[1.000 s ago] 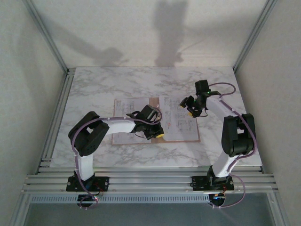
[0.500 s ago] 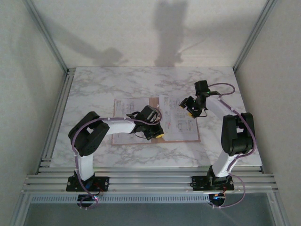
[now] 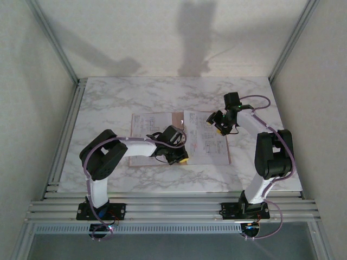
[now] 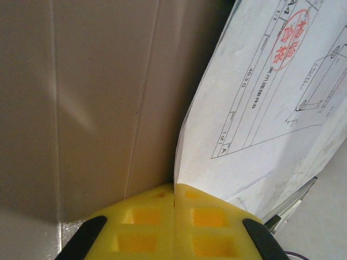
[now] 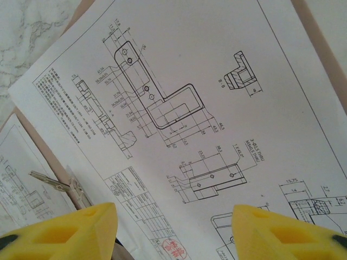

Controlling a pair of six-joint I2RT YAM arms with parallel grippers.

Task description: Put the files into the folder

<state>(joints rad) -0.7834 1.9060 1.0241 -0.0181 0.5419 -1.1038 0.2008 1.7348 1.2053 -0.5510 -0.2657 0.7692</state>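
Jaws of the left gripper (image 4: 174,190) are pressed together on an edge of the papers (image 4: 260,108), over the open folder (image 4: 92,97) in the middle of the table (image 3: 135,92). The right gripper (image 5: 173,212) hovers spread above them. A hard pull could crease or tear that pinched edge, or drag the folder askew.

The left arm (image 3: 135,145), lower left of the overhead view, and the right arm (image 3: 255,122), at its right, are built of white tube links with bulky black joints and black base plates (image 3: 100,210). A lilac cable (image 3: 87,154) loops along each. The left hand (image 3: 182,158) and right hand (image 3: 218,129) carry yellow fingers (image 4: 135,225) moulded with square recesses and edged in black.
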